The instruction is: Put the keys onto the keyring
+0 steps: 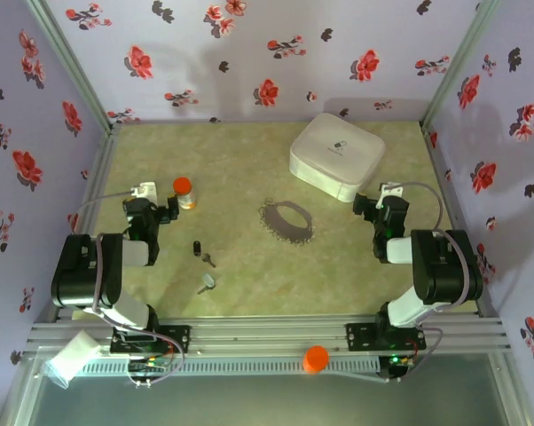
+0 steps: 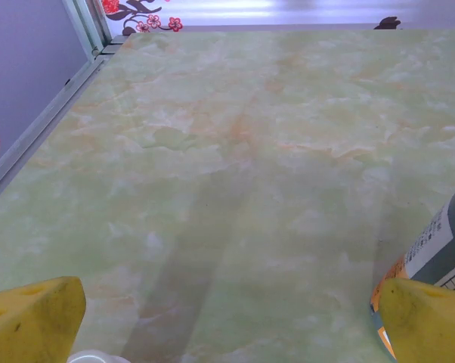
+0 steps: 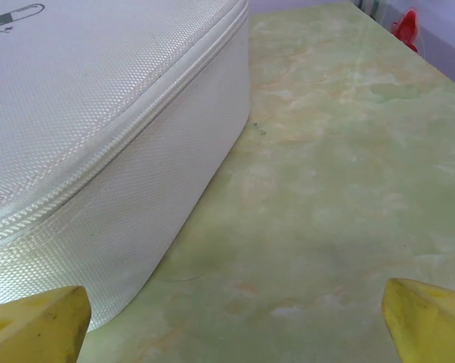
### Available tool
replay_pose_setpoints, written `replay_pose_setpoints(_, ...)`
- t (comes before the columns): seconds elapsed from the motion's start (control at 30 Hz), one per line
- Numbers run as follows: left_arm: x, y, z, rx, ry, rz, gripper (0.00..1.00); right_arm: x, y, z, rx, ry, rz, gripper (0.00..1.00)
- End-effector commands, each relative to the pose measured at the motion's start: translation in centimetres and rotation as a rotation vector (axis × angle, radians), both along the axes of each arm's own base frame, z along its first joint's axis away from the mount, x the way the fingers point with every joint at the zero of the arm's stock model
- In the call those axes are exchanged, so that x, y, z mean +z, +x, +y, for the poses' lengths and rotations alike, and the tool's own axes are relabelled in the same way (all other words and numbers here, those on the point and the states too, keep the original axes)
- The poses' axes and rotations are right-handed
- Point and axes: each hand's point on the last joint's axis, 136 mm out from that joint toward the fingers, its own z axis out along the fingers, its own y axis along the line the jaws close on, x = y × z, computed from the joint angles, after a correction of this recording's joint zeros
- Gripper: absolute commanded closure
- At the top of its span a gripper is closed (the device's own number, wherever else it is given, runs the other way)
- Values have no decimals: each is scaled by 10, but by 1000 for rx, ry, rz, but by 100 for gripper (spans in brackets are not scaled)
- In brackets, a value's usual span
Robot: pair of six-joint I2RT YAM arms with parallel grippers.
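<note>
Left gripper (image 1: 152,209): well left of the keyring (image 1: 288,222), low over the table (image 1: 249,302), facing the far wall. In its wrist view the two yellow fingertips (image 2: 32,321) sit at opposite edges of the frame, spread wide. There is bare marbled surface between them and nothing is held.

Orange-capped vial (image 1: 185,193): upright, left of the keyring, just beside the left gripper's finger on the keyring side. Whether vial and finger touch, I cannot tell.

Black-headed key (image 1: 199,249): flat on the table, left of the keyring and slightly nearer the arm bases. It is apart from the chain.

Silver key (image 1: 207,283): also left of the keyring, nearer the bases again, near the black-headed one but not touching it.

Keyring: a dark bead chain lying flat as a loose oval loop, mid-table. Neither key is on it, and neither gripper is touching it.

White box (image 1: 335,155): a rounded square, just right of the keyring and farther back. Its lid is shut, and the wrist view shows a woven texture and a seam.

Right gripper (image 1: 380,208): right of the keyring, close by the box's near corner. Its yellow fingertips (image 3: 35,321) are set wide apart, gripping nothing. The box wall lies ahead of the finger on the keyring side.
</note>
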Motion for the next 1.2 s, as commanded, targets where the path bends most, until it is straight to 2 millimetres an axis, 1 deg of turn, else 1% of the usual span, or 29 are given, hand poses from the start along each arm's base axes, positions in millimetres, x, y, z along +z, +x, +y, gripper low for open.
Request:
replay_pose_setpoints(0.0, 8, 4, 0, -14, 11, -23, 0, 10, 6, -1, -2, 9, -37, 1)
replay_pose_setpoints(0.87, 9, 4, 3, -1, 4, -25, 0, 11, 6, -1, -1, 12, -37, 1)
replay_pose_setpoints(0.97, 9, 3, 3, 5, 4, -30, 0, 11, 6, -3, -17, 11, -41, 1)
replay_pose_setpoints(1.07, 14, -1, 10, 43, 8, -59, 0, 18, 2, -12, -69, 7, -59, 1)
replay_pose_setpoints(1.17, 29, -11, 14, 63, 14, -94, 0, 38, -4, -12, -68, 3, -76, 1)
